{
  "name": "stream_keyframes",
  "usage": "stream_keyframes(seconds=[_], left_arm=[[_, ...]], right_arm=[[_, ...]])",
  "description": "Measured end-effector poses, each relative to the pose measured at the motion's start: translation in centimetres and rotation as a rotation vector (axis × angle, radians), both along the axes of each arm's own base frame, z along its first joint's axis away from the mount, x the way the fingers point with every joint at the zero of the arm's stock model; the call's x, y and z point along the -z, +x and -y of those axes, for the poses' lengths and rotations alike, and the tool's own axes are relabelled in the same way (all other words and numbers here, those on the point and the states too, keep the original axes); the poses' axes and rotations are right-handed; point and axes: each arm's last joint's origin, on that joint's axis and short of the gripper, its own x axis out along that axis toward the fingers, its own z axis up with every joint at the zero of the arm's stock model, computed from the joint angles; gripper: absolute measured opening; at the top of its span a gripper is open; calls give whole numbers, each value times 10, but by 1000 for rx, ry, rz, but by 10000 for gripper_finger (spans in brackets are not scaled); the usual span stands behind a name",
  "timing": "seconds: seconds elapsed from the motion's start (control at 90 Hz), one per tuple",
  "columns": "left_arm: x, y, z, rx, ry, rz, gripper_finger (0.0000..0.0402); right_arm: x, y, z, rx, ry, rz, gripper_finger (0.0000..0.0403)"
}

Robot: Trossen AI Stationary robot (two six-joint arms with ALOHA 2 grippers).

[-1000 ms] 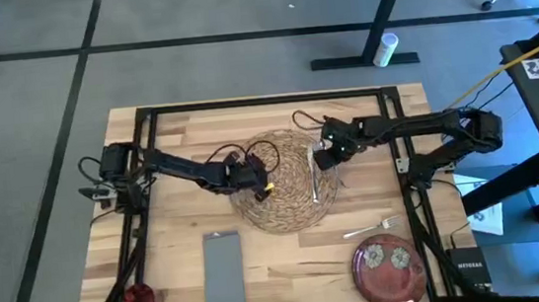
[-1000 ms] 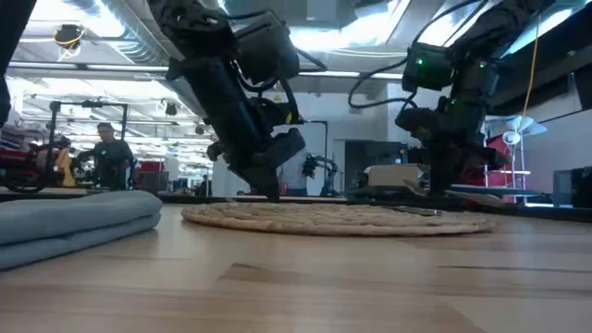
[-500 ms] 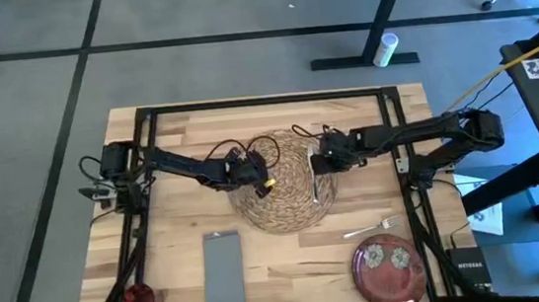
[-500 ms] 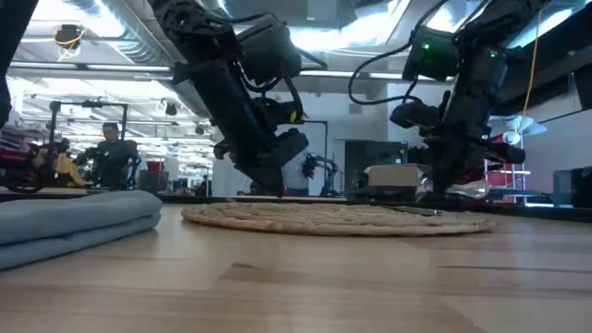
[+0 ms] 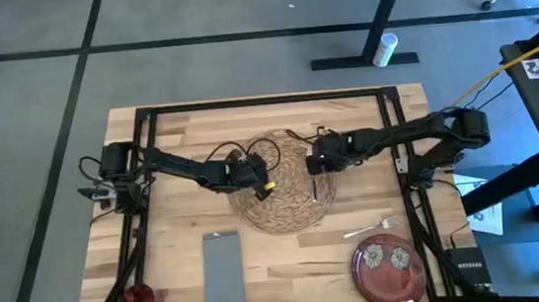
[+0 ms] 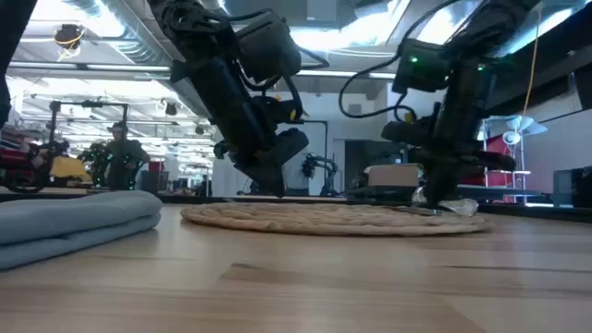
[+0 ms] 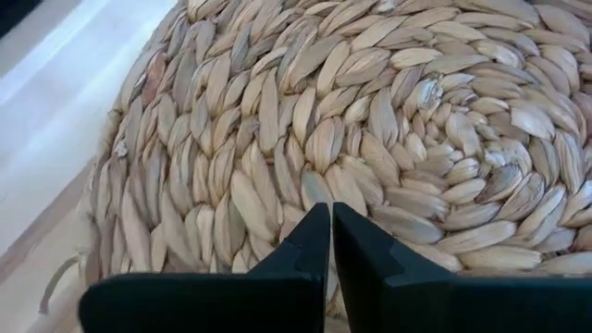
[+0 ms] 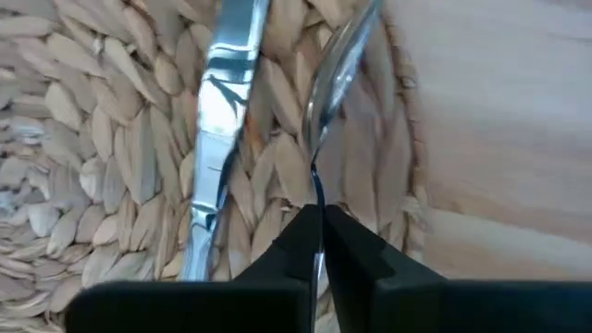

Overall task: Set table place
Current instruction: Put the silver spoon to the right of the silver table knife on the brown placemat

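The round woven straw mat (image 5: 282, 181) lies in the middle of the table (image 5: 170, 151). A silver knife (image 5: 313, 184) rests flat on the mat's right part. My right gripper (image 5: 313, 164) stands over that part, shut on a thin silver spoon (image 8: 335, 79) beside the knife (image 8: 220, 120). My left gripper (image 5: 260, 182) is shut over the mat's left part (image 7: 277, 139). The fingertips (image 7: 314, 222) are at the weave, and I cannot tell whether they touch it. Near the front edge lie a fork (image 5: 371, 227), the dark red flowered plate (image 5: 388, 266), the gray napkin (image 5: 224, 270) and the red cup (image 5: 137, 301). My right gripper pinches the spoon's thin handle (image 8: 314, 190) between its two fingers, coming from above and slanting down. The handle runs on ahead of the fingers, along them. The spoon's lower end (image 6: 453, 205) is down at the mat's right edge.
The black frame rails (image 5: 393, 149) run along both sides and the far edge of the table. Bare wood lies between the mat and the napkin. In the low view the folded napkin (image 6: 74, 222) fills the left foreground, and a person (image 6: 118, 157) stands in the room behind.
My right gripper has gone toward the table's left edge, farther over the mat, and down. The spoon it holds has come down from above the mat to the mat's right edge.
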Motion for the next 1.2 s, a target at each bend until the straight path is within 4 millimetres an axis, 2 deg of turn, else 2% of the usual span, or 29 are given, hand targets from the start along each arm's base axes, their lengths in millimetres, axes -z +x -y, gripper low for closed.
stream_keyframes(seconds=[0.333,0.489,0.678,0.933,1.2], left_arm=[[0,-1,0,-5,-3,-4,0],[0,0,0,-6,-4,-2,0],[0,0,0,-6,-4,0,0],[0,0,0,1,0,-5,0],[0,-1,0,4,2,-10,0]], right_arm=[[1,9,2,-21,-4,-3,116],[0,11,3,-17,-18,19,146],[-8,19,6,-23,-52,62,150],[-25,21,13,-63,-95,-16,147],[-23,17,11,-86,-92,-86,147]])
